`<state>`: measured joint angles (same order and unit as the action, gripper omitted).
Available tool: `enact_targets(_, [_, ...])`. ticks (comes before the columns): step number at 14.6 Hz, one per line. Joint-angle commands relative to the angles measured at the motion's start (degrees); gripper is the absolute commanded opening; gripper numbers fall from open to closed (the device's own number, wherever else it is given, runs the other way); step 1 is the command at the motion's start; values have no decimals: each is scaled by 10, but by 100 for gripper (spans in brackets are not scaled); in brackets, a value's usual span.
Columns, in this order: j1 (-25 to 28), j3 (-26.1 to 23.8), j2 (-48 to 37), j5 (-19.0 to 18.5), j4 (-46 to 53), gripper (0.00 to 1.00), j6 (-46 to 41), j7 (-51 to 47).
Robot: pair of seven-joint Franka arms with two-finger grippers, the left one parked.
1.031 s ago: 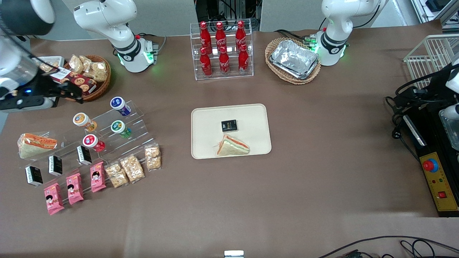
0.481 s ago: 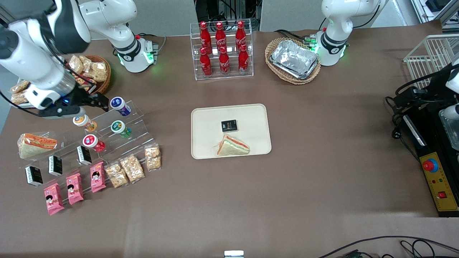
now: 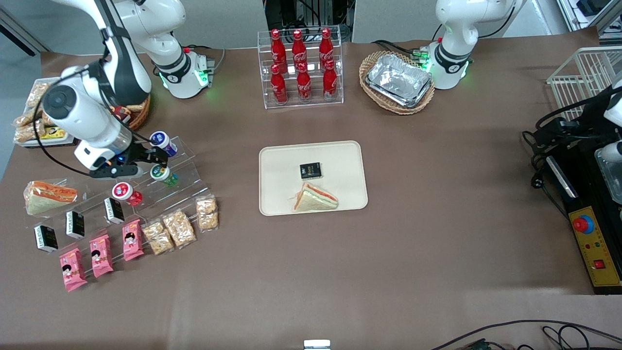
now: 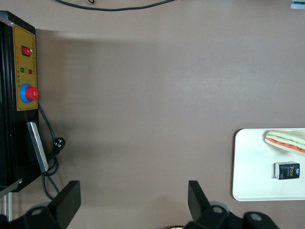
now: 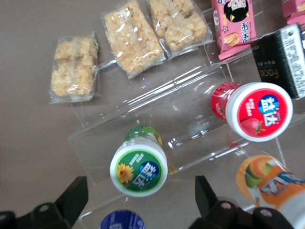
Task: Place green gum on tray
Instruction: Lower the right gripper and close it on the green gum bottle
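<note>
The green gum (image 3: 160, 174) stands upright on a clear stepped stand (image 3: 187, 167), white cap with green label toward the front camera. In the right wrist view the green gum (image 5: 138, 167) sits between my two spread fingers. My right gripper (image 3: 154, 158) (image 5: 138, 202) is open and empty, hovering just above the green gum, between it and the blue gum (image 3: 163, 141). The beige tray (image 3: 340, 155) lies mid-table, toward the parked arm's end from the stand, and also shows in the left wrist view (image 4: 252, 171).
The tray holds a black box (image 3: 310, 170) and a sandwich (image 3: 315, 198). Red gum (image 5: 257, 110), orange gum (image 5: 271, 183) and blue gum (image 5: 121, 220) surround the green one. Snack packs (image 3: 179, 227) lie nearer the camera. Cola rack (image 3: 301, 68) and foil trays (image 3: 398, 80) stand farther back.
My right arm has swung in from the working arm's end of the table and come down over the stand; the gripper now hovers at the green gum. The objects have not moved.
</note>
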<state>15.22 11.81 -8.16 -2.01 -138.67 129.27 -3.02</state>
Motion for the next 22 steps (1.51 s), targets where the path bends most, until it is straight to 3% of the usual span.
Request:
enact_targets(1, [-1,1,29,11,-9,100,41,3])
enact_targets(10, [-1,1,51,23,-20,94,73,0])
enact_targets(17, [0,1,56,23,-33,65,89,-1])
enact_targets(20, [1,1,56,23,-32,62,89,-3])
enact_targets(22, [1,1,52,23,-30,52,86,-4])
